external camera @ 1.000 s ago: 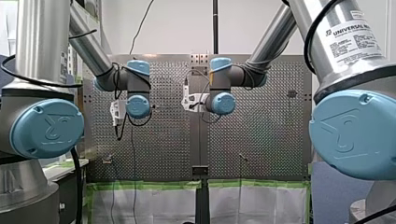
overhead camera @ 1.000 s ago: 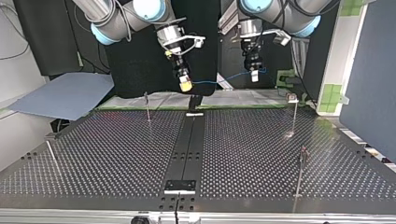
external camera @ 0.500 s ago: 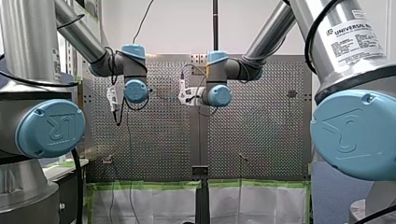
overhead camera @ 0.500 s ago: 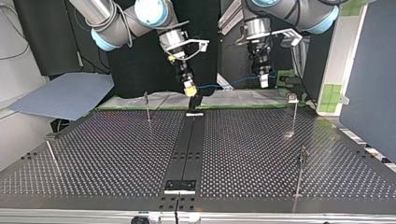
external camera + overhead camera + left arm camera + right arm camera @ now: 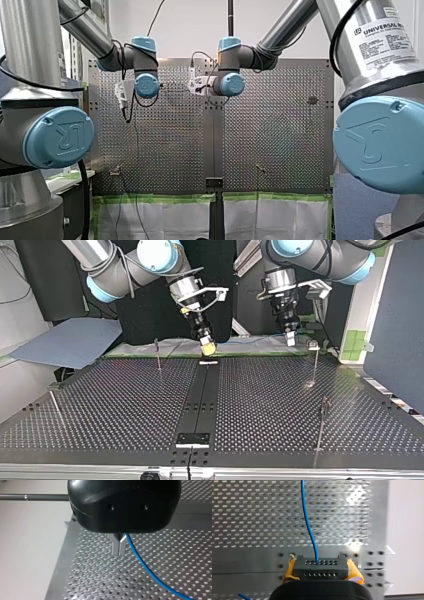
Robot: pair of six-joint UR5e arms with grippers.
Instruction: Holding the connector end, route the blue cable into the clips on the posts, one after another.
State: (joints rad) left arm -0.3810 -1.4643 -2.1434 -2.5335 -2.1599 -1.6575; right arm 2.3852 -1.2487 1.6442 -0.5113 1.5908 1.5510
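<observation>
our right claw [image 5: 321,570] is clamped on the dark connector [image 5: 319,563], its yellow pads [image 5: 354,572] pressing the block's two sides. the blue cable [image 5: 308,522] leaves the connector's holed face and runs straight ahead of the claw, over the perforated table [image 5: 249,517] beneath it. our left claw [image 5: 119,548] has its metal fingers [image 5: 115,545] closed together, gripping the cable, which comes out at their side and slants away from them over the table. seen from across the table, the cable hangs in the air between the two claws with a slight sag, clear of the table. just beside the left claw stands a thin post [image 5: 316,367] with a clip [image 5: 313,345] on top, about level with the fingertips; whether they touch we cannot tell. a second post [image 5: 157,354] stands near the right claw, on the side away from the left claw. well apart from both claws, two more rise from the table: a third post [image 5: 321,422], upright, on the left claw's side, and a fourth post [image 5: 54,405], tilted, on the right claw's side.
</observation>
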